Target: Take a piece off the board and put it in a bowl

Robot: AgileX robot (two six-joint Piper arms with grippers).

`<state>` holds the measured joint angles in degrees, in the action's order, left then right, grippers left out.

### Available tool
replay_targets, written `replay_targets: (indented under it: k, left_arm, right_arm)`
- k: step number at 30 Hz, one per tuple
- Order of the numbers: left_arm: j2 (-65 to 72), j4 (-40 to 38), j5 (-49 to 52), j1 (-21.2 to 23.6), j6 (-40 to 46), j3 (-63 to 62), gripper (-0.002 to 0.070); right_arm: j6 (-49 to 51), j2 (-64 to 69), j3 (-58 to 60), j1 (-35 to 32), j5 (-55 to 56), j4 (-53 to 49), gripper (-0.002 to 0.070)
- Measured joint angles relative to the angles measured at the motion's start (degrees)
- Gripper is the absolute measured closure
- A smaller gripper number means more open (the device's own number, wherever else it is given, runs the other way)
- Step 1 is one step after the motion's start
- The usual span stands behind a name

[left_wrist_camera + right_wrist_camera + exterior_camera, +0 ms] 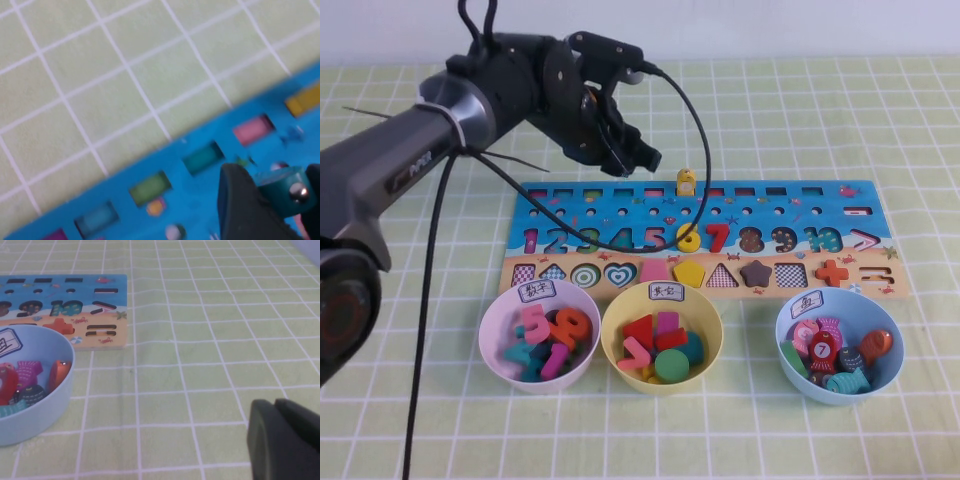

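Note:
My left gripper (pixel 632 152) hovers over the far edge of the board (pixel 760 225), near its left half. In the left wrist view the left gripper (pixel 279 197) is shut on the teal-blue piece (pixel 280 189), which has a metal stud and hangs above the board's blue part (pixel 200 200). In the high view the piece is hidden by the gripper. The light blue bowl (pixel 838 345) with its paper label (pixel 817 298) stands in front of the board's right end and holds several pieces. My right gripper (pixel 274 409) is shut and empty, low over the cloth to the right of the bowl (pixel 30 415).
A small yellow token (pixel 686 181) stands on the board's far edge. A pink bowl (pixel 540 335) and a yellow bowl (pixel 662 338), both holding pieces, stand in front of the board. The left arm's cable (pixel 700 170) hangs over the board. A green checked cloth (pixel 880 120) covers the table.

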<state>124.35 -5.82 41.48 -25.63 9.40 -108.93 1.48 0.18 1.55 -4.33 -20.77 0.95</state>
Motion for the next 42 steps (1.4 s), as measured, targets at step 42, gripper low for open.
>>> replay_targets:
  k: [42]
  left_arm:
    - [-14.9, -30.4, -14.9, -25.4, 45.5, 29.8, 0.047]
  right_arm:
    - [0.0, 0.0, 0.0, 0.0, 0.0, 0.0, 0.0694]
